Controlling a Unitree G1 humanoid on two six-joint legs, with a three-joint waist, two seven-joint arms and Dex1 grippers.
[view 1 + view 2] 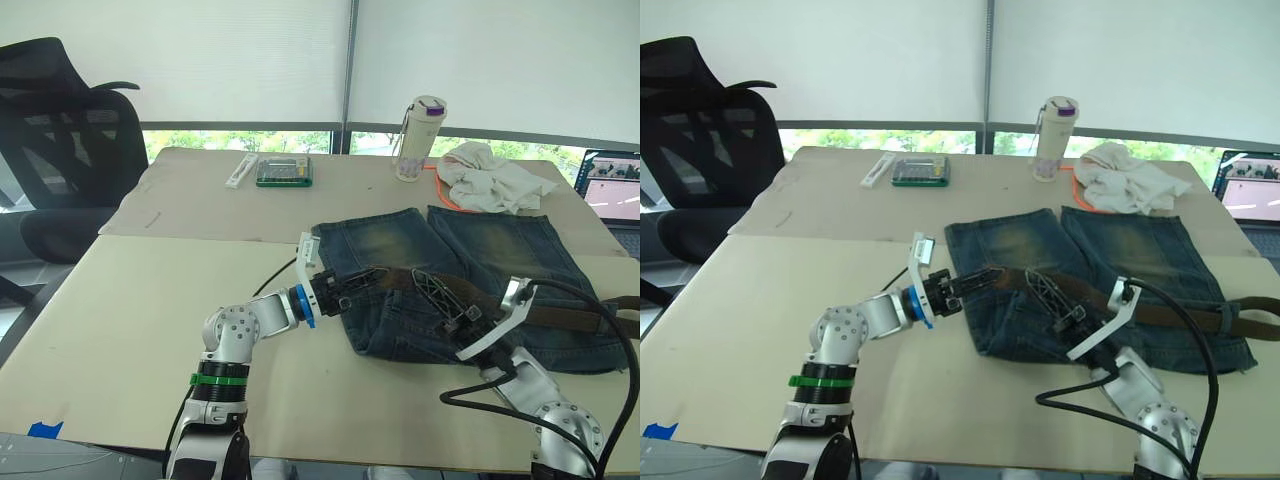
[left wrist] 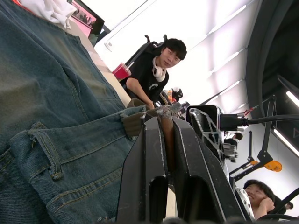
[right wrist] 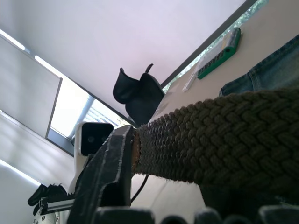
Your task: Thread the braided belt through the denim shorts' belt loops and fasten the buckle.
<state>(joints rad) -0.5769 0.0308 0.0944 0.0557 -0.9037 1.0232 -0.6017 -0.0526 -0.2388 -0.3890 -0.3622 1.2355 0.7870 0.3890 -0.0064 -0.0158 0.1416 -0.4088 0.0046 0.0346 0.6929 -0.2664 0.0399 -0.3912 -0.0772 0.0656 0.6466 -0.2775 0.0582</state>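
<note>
I see the belt (image 1: 560, 318) lying along the shorts (image 1: 480, 270) waistband, left gripper pinching it, right one still closing around it; threading unfinished, buckle unfastened.

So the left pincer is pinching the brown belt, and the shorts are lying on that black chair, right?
Not the chair. The denim shorts lie flat on the table, as the left eye view shows. Only the left pincer grips the braided belt.

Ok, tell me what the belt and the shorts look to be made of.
The braided belt: dark brown woven cord, matte; the plaited strands show close up, fibre unclear. The denim shorts: faded blue denim with yellowish worn patches and stitched seams.
</note>
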